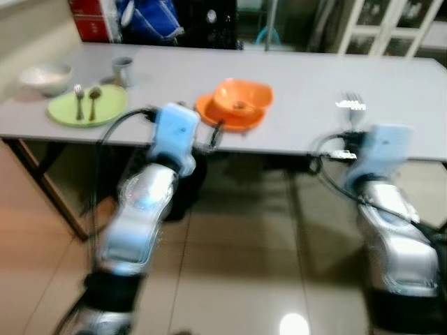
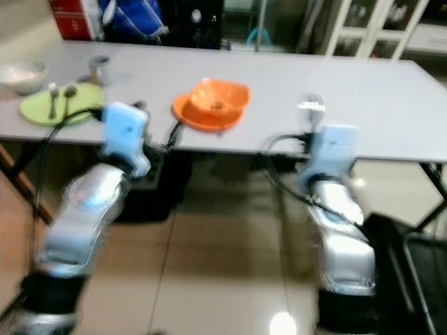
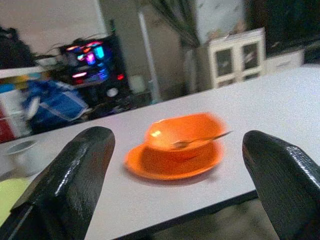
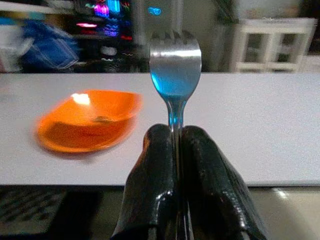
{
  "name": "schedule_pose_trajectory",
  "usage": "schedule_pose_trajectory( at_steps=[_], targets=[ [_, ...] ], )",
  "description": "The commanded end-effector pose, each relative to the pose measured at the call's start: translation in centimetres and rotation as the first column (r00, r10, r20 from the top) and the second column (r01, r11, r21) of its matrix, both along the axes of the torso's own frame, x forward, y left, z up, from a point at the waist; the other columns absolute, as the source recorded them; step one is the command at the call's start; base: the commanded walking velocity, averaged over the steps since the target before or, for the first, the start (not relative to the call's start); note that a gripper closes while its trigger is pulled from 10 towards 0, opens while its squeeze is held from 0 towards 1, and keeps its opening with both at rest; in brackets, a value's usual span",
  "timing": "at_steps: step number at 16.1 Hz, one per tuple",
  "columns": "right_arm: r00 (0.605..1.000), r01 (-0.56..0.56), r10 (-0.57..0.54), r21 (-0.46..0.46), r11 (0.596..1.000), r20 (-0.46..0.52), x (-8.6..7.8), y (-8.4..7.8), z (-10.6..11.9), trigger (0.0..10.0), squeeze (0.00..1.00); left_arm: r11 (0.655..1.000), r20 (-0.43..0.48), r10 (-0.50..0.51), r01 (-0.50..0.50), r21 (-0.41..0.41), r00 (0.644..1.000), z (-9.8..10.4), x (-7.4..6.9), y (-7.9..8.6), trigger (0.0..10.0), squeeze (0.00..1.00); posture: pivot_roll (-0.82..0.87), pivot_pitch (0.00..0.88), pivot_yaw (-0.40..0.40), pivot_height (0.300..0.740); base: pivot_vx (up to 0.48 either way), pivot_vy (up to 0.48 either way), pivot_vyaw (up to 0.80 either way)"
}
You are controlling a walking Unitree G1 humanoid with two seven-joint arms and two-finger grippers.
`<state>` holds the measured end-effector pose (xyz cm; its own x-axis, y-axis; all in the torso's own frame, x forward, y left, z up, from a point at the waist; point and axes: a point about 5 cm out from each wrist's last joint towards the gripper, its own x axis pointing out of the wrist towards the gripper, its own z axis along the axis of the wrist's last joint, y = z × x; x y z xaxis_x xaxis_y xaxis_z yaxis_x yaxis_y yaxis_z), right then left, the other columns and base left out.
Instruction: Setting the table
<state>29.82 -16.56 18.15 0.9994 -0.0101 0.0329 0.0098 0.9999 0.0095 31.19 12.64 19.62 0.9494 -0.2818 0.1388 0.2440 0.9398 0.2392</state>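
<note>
Now the right gripper point(image 4: 176, 150) pinches a fork point(image 4: 175, 65) upright, the orange bowl point(image 1: 241, 100) at its ten o'clock, while the left gripper point(image 3: 175, 180) gapes wide, touching nothing.

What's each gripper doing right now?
Left gripper: open, holding nothing, facing the orange bowl.
Right gripper: closed on a fork, tines up.
</note>
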Motion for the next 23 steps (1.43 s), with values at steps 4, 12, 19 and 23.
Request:
schedule_pose_trajectory(
  at_steps=[4,12,19,23],
  targets=[
    [0.999,0.042,-0.042,-0.001,0.999,0.004,-0.16,-1.28,-0.11,10.0,0.0,0.998,0.004,-0.058,0.058,0.006,0.998,0.14,-0.48,-1.4,10.0,0.0,-0.05,0.0,-0.021,0.74,0.428,0.0,0.0],
    [1.0,0.026,-0.026,-0.023,0.999,0.002,0.03,-0.78,-0.11,10.0,0.0,0.997,0.0,-0.079,0.079,0.022,0.997,0.23,-0.76,-1.34,10.0,0.0,-0.06,0.0,-0.001,0.74,0.429,0.0,0.0],
    [0.998,0.056,-0.056,-0.015,0.998,-0.002,0.05,-1.2,-0.27,10.0,0.0,0.995,-0.011,-0.098,0.098,0.034,0.995,0.09,-0.76,-1.54,10.0,0.0,-0.06,0.0,0.009,0.74,0.428,0.0,0.0],
    [0.999,0.051,-0.051,-0.013,0.999,-0.006,0.14,-1.19,-0.22,10.0,0.0,0.994,-0.015,-0.103,0.104,0.035,0.995,0.05,-0.69,-1.6,10.0,0.0,-0.07,0.0,0.007,0.74,0.423,0.0,0.0]
  ],
)
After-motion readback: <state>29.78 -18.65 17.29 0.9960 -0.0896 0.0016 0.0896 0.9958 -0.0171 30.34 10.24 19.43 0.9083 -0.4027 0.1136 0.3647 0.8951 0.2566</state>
